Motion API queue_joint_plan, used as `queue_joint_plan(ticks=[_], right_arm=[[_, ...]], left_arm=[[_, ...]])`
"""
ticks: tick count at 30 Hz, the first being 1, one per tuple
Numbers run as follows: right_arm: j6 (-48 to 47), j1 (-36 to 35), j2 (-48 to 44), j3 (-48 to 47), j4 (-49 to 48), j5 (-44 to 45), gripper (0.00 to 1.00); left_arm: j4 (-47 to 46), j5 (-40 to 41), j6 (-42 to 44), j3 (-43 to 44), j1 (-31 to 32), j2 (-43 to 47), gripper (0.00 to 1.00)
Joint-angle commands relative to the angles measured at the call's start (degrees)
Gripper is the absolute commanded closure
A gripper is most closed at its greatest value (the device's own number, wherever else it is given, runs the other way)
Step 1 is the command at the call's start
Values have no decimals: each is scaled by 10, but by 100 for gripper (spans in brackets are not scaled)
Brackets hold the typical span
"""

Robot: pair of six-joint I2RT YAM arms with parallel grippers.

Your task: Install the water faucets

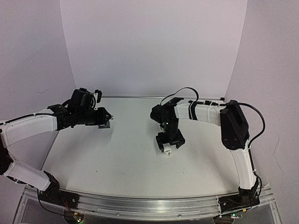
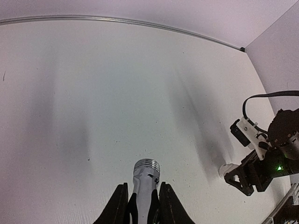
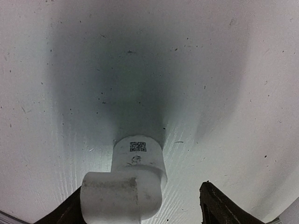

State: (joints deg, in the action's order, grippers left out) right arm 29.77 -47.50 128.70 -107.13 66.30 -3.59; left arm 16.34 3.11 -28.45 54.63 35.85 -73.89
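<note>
My left gripper (image 2: 142,193) is shut on the silver faucet (image 2: 146,173). Its threaded end sticks out past the fingertips and points across the table. In the top view the left gripper (image 1: 106,119) hovers above the table at the back left. My right gripper (image 1: 169,143) points down at the table's middle, open around a white plastic elbow fitting (image 1: 167,150). In the right wrist view the elbow (image 3: 133,182) lies on the table against the left finger (image 3: 65,210), with a wide gap to the right finger (image 3: 217,203). The elbow also shows in the left wrist view (image 2: 227,169).
The white table (image 1: 117,154) has a metal rail along its back edge (image 2: 140,21). White walls stand behind and at both sides. The right arm (image 1: 233,126) reaches in from the right, and its gripper (image 2: 250,175) shows at the right of the left wrist view.
</note>
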Motion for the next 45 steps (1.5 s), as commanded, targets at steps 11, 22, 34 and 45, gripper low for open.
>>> queue_joint_plan(ticks=[11,22,34,45], right_arm=[[-10,1,37,-18,-3,-48,33],[-11,1,33,-3,-31,-25,36],[-30,2,8,28,-50,-18,68],[-163,2,-205,194,-333,-66,100]], left_arm=[[-36,-1,11,-3,-9,33,100],[-35,-7,10,2,-10,37,100],[-34,-19,2,16,-10,21,100],[-34,-166,-5,47,-20,7,100]])
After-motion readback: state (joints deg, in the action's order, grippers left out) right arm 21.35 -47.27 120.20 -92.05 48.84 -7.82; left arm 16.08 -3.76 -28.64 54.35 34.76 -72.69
